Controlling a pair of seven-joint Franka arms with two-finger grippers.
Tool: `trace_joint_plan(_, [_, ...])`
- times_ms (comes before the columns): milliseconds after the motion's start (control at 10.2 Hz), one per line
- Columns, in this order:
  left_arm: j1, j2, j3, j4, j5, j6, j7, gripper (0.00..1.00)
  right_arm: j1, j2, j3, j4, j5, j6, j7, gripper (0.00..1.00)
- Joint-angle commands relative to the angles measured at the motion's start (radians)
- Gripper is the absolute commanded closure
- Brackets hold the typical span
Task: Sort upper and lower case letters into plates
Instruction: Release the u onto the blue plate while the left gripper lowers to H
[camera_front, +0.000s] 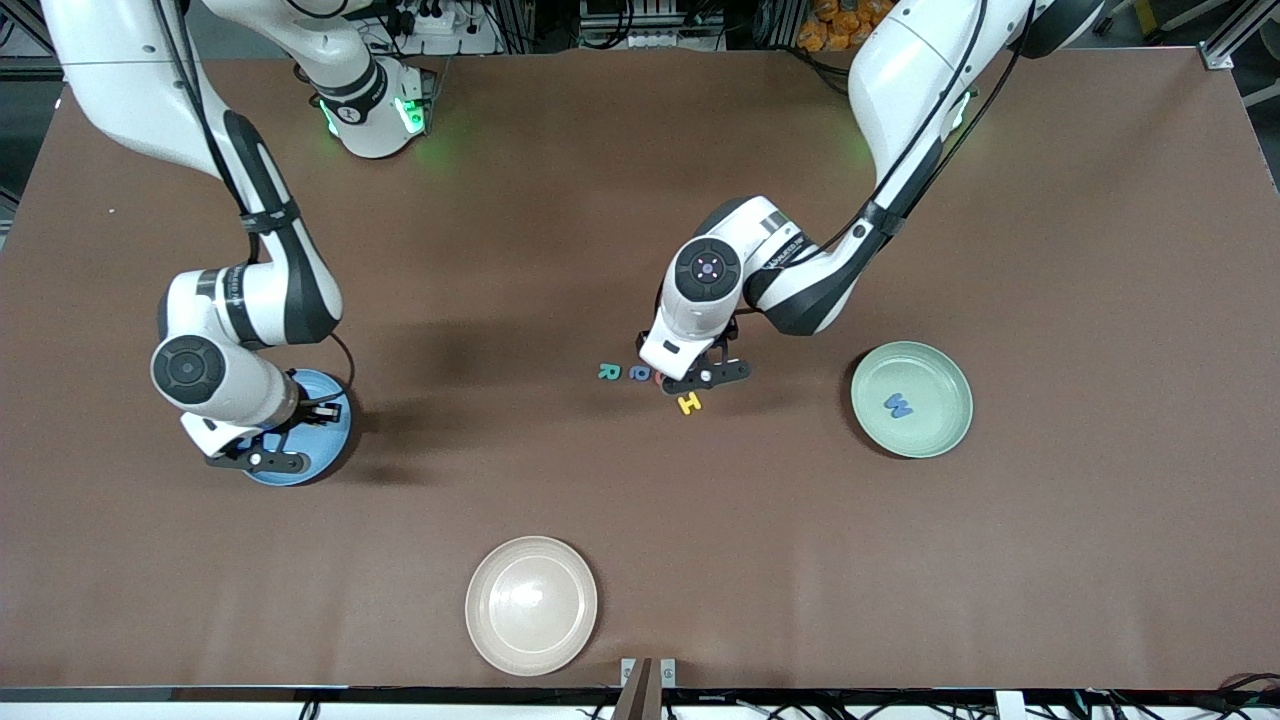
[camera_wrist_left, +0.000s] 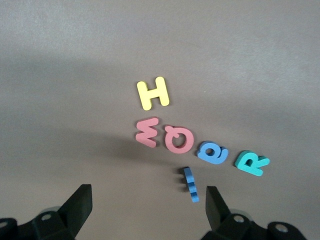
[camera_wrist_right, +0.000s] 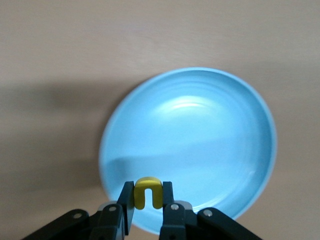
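Several foam letters lie mid-table: a yellow H (camera_wrist_left: 153, 93), two pink letters (camera_wrist_left: 165, 136), a blue q (camera_wrist_left: 213, 153), a teal R (camera_wrist_left: 251, 162) and a blue letter standing on edge (camera_wrist_left: 191, 184). My left gripper (camera_wrist_left: 147, 207) hovers open just above them (camera_front: 700, 378); the on-edge blue letter is close to one finger (camera_wrist_left: 216, 202). My right gripper (camera_wrist_right: 148, 197) is shut on a small yellow arch-shaped letter (camera_wrist_right: 148, 192) over the light blue plate (camera_wrist_right: 210, 130) near the right arm's end (camera_front: 325, 440). The mint green plate (camera_front: 955, 380) holds a blue N or Z.
A cream-beige plate (camera_front: 531, 604) with nothing on it sits near the table's front edge, nearer to the front camera than the letters. Brown tabletop stretches between the three plates.
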Motion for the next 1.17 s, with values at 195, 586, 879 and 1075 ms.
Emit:
trace_joint_plan(195, [-0.008, 0.018, 0.022, 0.033, 0.049, 0.007, 0.021, 0.0, -0.053, -0.036, 0.015, -0.029, -0.027, 0.006, -0.031, 0.0])
trace_joint_plan(586, [-0.014, 0.057, 0.045, 0.042, 0.089, 0.097, 0.221, 0.0, -0.048, -0.033, 0.017, -0.026, -0.022, 0.006, -0.027, 0.0])
trace_joint_plan(879, [-0.017, 0.094, 0.046, 0.064, 0.165, 0.134, 0.451, 0.0, -0.042, -0.03, 0.017, -0.024, -0.021, 0.006, -0.027, 0.0])
trace_joint_plan(1075, [-0.014, 0.107, 0.057, 0.068, 0.204, 0.14, 0.739, 0.0, -0.04, -0.03, 0.017, -0.024, -0.021, 0.008, -0.027, 0.0])
